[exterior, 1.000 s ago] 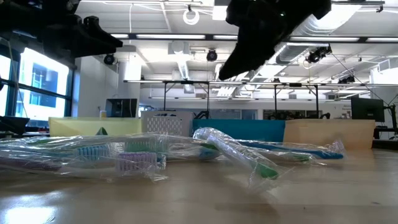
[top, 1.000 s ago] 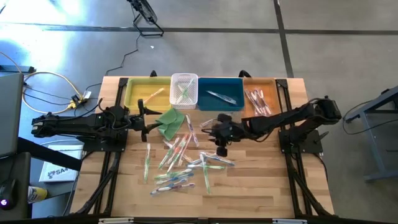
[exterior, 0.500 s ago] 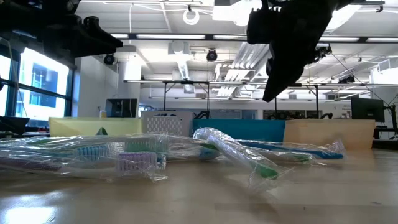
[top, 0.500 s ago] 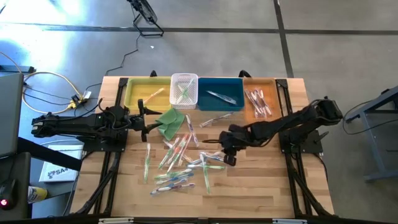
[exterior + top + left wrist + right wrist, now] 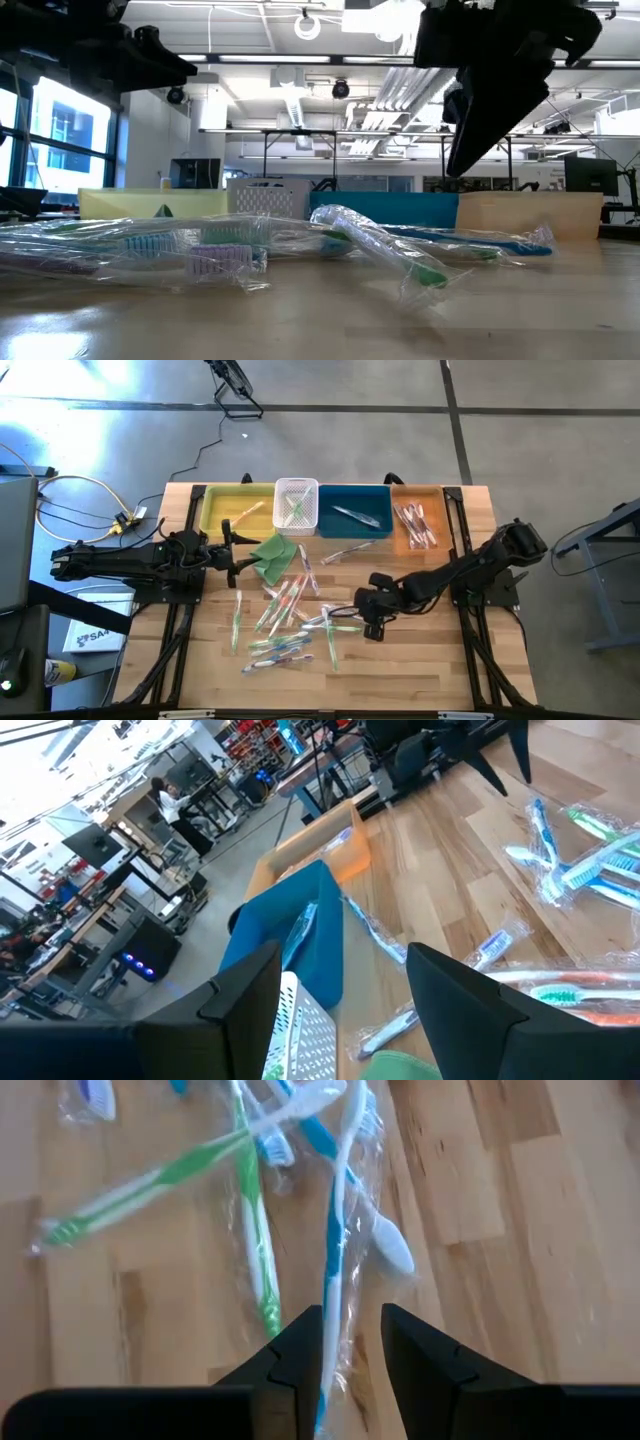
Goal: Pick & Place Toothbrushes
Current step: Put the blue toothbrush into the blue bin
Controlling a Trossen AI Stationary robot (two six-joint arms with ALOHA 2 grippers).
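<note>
Loose pile: most of the toothbrushes [image 5: 290, 622] lay unsorted in their clear wrappers on the near and middle part of the worktop [image 5: 420, 665], so the greater share of the job looked undone.
Right gripper [image 5: 370, 618]: hung low at the pile's right edge. In its wrist view the jaws stood partly apart with nothing between them, a blue-white toothbrush [image 5: 332, 1240] lying straight ahead of the gap and a green toothbrush [image 5: 252, 1220] beside it.
Step in hand: probably lining up to take the blue-white one; no grip made yet.
Green cloth [image 5: 272, 556]: folded, lying just beyond the pile on its left side.
Left gripper [image 5: 232, 550]: waited beside the cloth, jaws half open and empty.
Stray brush [image 5: 348, 553]: one wrapped toothbrush lay alone between the pile and the bins.
Far row, sorted so far: yellow bin [image 5: 216, 510] held one brush, white basket [image 5: 297, 488] a couple of green ones, blue bin [image 5: 340, 500] one, and orange bin [image 5: 400, 495] several pink-red ones.
Change: a second before, the right gripper was farther back, near the stray brush in front of the blue bin; it had since swung toward the near side and dropped to the pile. The left arm, the cloth and the bins' contents showed no change.
</note>
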